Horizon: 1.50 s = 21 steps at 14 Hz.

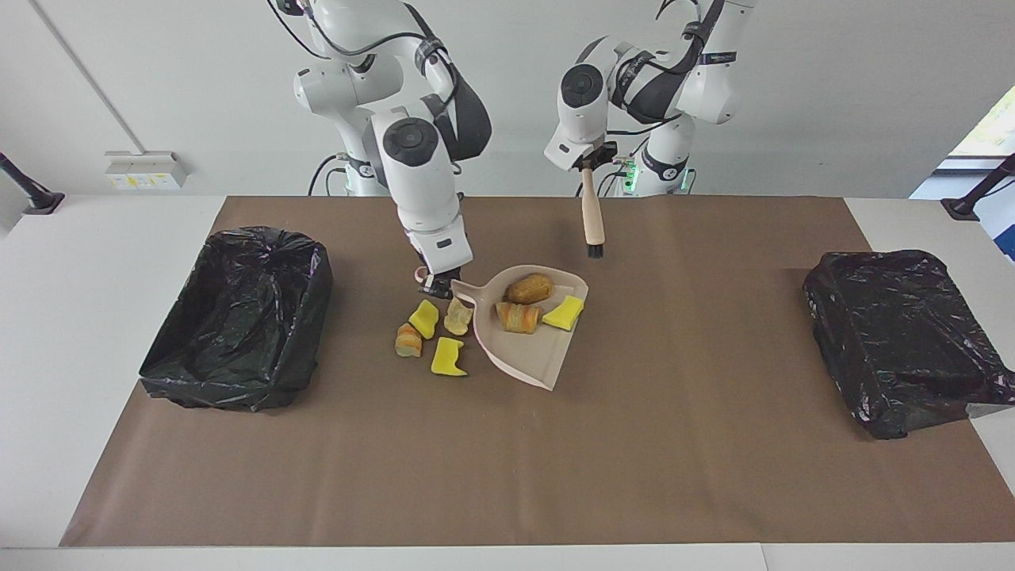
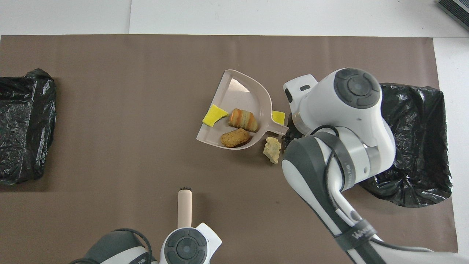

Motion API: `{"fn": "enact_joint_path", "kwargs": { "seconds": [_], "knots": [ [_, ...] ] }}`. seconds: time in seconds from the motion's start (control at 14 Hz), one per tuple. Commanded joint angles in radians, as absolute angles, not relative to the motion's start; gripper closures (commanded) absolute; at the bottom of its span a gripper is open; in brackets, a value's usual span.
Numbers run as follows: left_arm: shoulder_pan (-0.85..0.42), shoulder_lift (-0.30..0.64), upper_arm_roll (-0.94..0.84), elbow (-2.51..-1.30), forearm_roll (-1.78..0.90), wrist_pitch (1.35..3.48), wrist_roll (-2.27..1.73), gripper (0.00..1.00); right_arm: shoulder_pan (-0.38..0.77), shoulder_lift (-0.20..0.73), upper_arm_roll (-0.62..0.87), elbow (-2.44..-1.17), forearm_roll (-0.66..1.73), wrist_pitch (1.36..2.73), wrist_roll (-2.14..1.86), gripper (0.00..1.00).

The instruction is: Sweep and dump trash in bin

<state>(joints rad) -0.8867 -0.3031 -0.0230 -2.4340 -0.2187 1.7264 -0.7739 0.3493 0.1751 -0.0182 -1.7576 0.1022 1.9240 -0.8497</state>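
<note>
My right gripper (image 1: 436, 285) is shut on the handle of the pale pink dustpan (image 1: 523, 341), held well above the mat. In the pan lie a brown bun (image 1: 530, 288), a croissant piece (image 1: 519, 316) and a yellow sponge (image 1: 563, 313). More trash lies on the mat beside the handle: a yellow sponge (image 1: 424, 319), a pale pastry chunk (image 1: 457, 316), a croissant piece (image 1: 408, 341) and another yellow sponge (image 1: 448, 357). My left gripper (image 1: 588, 164) is shut on the beige brush (image 1: 591, 214), which hangs bristles down over the mat. Overhead, the right arm hides most of the loose trash.
A bin lined with a black bag (image 1: 238, 317) stands at the right arm's end of the brown mat (image 1: 507, 460). A second black-lined bin (image 1: 896, 341) stands at the left arm's end.
</note>
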Motion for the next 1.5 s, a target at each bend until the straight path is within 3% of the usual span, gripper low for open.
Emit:
{"fn": "enact_joint_path", "kwargs": {
  "seconds": [0.0, 0.29, 0.71, 0.93, 1.07, 1.29, 1.43],
  "knots": [
    [-0.919, -0.293, -0.011, -2.465, -0.282, 1.827, -0.796, 1.0, 0.217, 0.146, -0.006, -1.71, 0.15, 1.849, -0.974, 1.0],
    [-0.927, -0.215, -0.011, -2.465, -0.322, 1.92, -0.74, 1.0, 0.033, 0.121, -0.018, -1.661, 0.225, 1.688, -1.182, 1.0],
    [-0.91, -0.219, -0.008, -2.487, -0.345, 1.914, -0.698, 1.0, -0.273, 0.103, -0.043, -1.637, 0.175, 1.53, -1.492, 1.0],
    [-0.902, -0.209, -0.006, -2.497, -0.379, 1.927, -0.673, 0.97, -0.377, 0.094, -0.07, -1.637, 0.059, 1.538, -1.583, 1.0],
    [-0.902, -0.201, -0.006, -2.516, -0.379, 1.957, -0.66, 0.95, -0.396, 0.091, -0.089, -1.64, -0.088, 1.633, -1.633, 1.0],
    [-0.855, -0.187, -0.005, -2.513, -0.379, 1.95, -0.534, 0.8, -0.403, 0.087, -0.094, -1.667, -0.24, 1.764, -1.695, 1.0],
    [-0.838, -0.176, -0.005, -2.5, -0.379, 1.944, -0.511, 0.51, -0.393, 0.077, -0.092, -1.731, -0.368, 1.868, -1.729, 1.0]
  ]
}}
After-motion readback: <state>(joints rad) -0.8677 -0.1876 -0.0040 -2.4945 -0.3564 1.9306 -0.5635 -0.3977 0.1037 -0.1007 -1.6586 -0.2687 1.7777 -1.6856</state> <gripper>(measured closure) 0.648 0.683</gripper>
